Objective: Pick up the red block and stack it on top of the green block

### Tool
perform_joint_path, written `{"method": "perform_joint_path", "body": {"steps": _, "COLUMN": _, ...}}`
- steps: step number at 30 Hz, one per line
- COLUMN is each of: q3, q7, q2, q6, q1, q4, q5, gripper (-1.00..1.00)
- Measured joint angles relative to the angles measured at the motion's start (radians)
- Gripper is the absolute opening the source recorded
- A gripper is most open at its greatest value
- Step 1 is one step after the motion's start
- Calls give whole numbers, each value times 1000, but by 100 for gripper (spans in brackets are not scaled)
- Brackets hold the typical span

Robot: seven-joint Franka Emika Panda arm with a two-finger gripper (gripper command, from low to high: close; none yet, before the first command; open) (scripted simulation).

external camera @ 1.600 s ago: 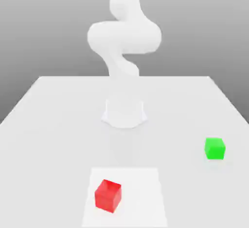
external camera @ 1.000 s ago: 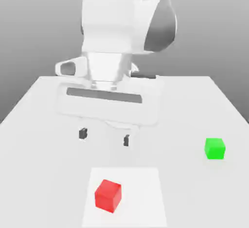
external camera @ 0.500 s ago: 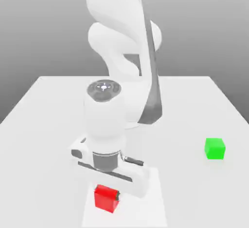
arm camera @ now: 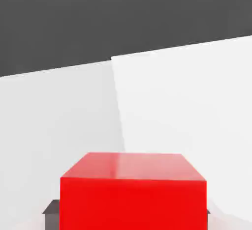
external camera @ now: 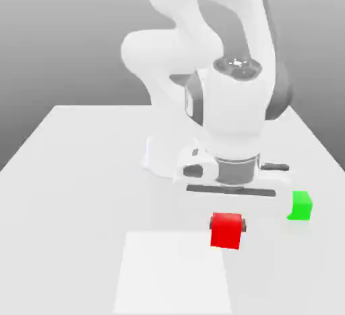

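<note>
Now gripper [external camera: 228,225] clamps red block [external camera: 226,231] aloft.

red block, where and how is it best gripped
By two opposite flat side faces, from straight above, as the end effector holds it now: the red block is a plain cube with parallel, unmarked sides, so fingers seat squarely.

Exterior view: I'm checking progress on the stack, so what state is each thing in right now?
red block: clamped between the jaws, off the table.
green block: on the table, bare on top.
gripper: shut on the red block.
</note>
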Motion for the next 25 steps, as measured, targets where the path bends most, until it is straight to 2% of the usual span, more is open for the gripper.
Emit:
{"method": "perform_joint_path", "body": {"steps": 8, "q3": 196, "q7": 44, "q2": -126, "q6": -27, "q1": 277, "q4": -99, "q5": 59, "gripper": -100}}
{"method": "perform_joint_path", "body": {"steps": 12, "q3": 220, "q7": 109, "q2": -49, "q6": 50, "q1": 271, "q4": -101, "q5": -23, "gripper": -100}}
{"method": "perform_joint_path", "body": {"steps": 17, "q3": 186, "q7": 241, "q2": 93, "q6": 173, "q1": 263, "q4": -97, "q5": -208, "gripper": -100}}
{"method": "perform_joint_path", "body": {"steps": 18, "q3": 167, "q7": 259, "q2": 113, "q6": 190, "q1": 276, "q4": -97, "q5": -235, "gripper": 100}}
{"method": "perform_joint_path", "body": {"steps": 25, "q3": 167, "q7": 260, "q2": 114, "q6": 190, "q1": 278, "q4": -97, "q5": -235, "gripper": 100}}
